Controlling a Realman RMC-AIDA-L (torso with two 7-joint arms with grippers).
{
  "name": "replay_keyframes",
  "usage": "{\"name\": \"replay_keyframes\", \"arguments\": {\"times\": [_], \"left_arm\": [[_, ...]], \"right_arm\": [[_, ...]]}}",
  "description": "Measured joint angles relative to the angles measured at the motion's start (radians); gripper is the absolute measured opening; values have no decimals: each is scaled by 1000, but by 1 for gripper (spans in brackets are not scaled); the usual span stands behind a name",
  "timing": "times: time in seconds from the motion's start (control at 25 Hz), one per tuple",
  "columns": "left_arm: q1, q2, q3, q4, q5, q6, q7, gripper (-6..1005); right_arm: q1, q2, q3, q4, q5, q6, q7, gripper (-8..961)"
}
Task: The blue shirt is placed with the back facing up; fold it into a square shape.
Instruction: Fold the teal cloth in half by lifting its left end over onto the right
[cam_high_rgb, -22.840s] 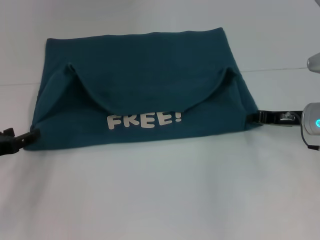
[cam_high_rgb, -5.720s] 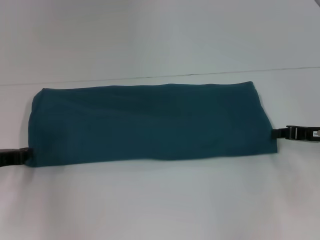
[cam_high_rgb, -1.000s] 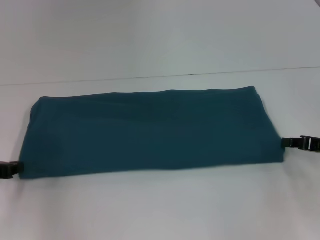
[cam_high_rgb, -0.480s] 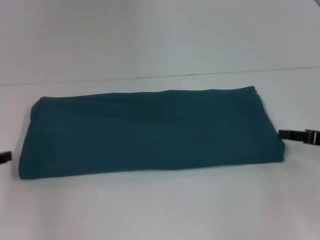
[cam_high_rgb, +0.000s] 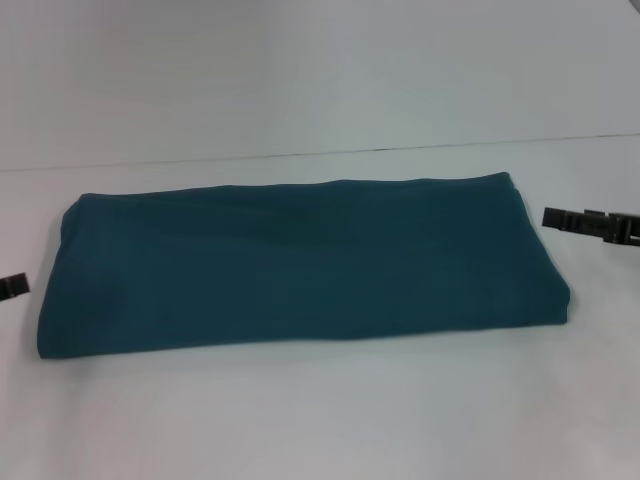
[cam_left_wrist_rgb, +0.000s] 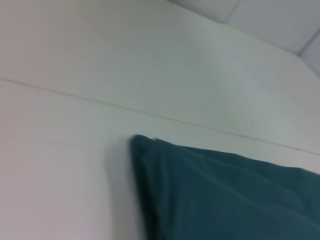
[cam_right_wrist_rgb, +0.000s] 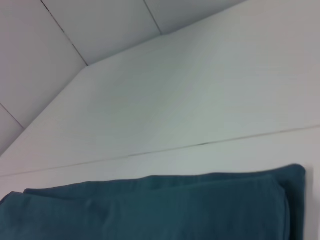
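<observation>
Blue shirt (cam_high_rgb: 300, 265) lies flat on the white desk (cam_high_rgb: 320, 420), folded into a long band, plain side up. Left gripper (cam_high_rgb: 12, 286) is seen just clear of its left end, right gripper (cam_high_rgb: 590, 223) near its right end; neither touches cloth. Jaws: state cannot be told. Judged: band fold done; one end must next be gripped and carried across for a square.

Shirt lying across the middle of the table, one gripper off each end.

I see the blue shirt (cam_high_rgb: 300, 262) lying flat along the table (cam_high_rgb: 320, 420), the left gripper (cam_high_rgb: 12, 286) just beyond its left end, the right gripper (cam_high_rgb: 590, 222) beyond its right end, neither touching it.
</observation>
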Motion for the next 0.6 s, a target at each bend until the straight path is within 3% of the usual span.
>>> {"name": "replay_keyframes", "arguments": {"times": [0.16,0.4,0.6], "left_arm": [[16,-9,1,-7,-19,44,-16,766],[21,-2,0,-37,7,116,-88,885],[13,2,-3,-39,100,134,-164,883]], "right_arm": [[22,1,-1,6,-1,36,-5,902],[44,3,-2,-1,0,65,-5,933],[60,0,-2,-3,0,65,-5,931]]}}
